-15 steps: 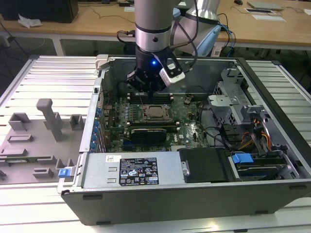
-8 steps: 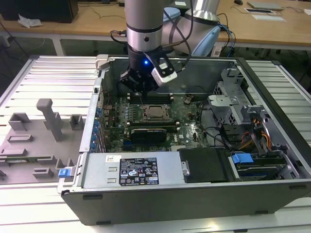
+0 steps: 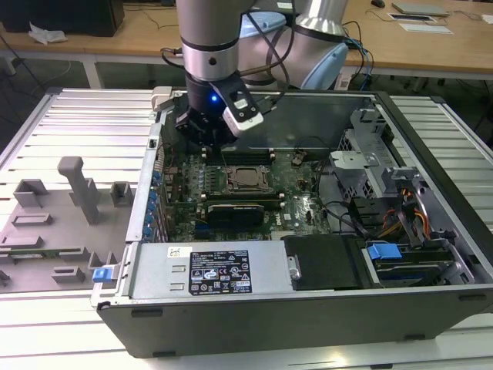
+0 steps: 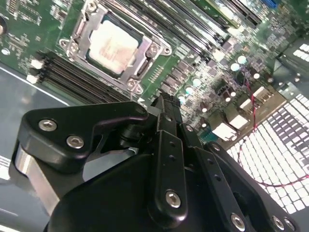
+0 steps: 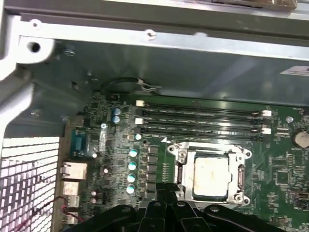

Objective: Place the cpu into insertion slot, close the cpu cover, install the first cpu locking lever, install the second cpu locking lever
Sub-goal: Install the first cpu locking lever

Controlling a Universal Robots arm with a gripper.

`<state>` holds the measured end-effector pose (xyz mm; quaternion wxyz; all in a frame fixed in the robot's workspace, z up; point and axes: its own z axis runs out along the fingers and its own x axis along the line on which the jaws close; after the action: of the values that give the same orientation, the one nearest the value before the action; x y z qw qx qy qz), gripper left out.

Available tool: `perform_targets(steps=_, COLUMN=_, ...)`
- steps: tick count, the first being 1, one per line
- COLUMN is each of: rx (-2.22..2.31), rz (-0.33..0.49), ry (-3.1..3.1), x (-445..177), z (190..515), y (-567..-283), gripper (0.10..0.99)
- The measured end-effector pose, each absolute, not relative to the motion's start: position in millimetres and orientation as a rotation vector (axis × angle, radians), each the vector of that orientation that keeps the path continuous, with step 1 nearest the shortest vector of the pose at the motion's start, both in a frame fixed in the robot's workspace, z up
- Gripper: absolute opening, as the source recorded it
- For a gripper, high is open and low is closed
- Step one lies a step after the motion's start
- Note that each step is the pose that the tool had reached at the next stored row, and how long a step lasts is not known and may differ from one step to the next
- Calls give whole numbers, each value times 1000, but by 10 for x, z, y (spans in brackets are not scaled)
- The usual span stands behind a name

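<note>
The claw (image 3: 204,141) hung inside the open computer case (image 3: 308,316), over the green motherboard (image 3: 302,199) and just beside the chip's seat, on the side toward the exterior view's left. In both wrist views its fingers (image 4: 164,104) met at the tips with nothing between them, so it was closed and empty.

The cpu (image 5: 211,176) lay flat in the insertion slot (image 5: 189,180), dull silver top up. The cpu cover (image 5: 240,170) was down around it, the chip showing through its square window. Long black memory slots (image 5: 203,121) ran next to the seat. The case stood on a slatted metal table (image 3: 77,116).
</note>
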<state>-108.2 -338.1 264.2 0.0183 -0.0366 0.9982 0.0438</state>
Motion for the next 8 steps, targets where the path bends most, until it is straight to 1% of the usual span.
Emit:
perform_targets(steps=5, rx=-113, rz=194, ry=3081, x=-1222, z=2633, y=-3378, gripper=106)
perform_targets(steps=7, rx=-112, rz=259, ry=3064, x=-1246, z=2633, y=-3377, gripper=106)
perform_targets(steps=8, rx=-111, rz=276, ry=3059, x=-1250, z=2633, y=-3377, gripper=106)
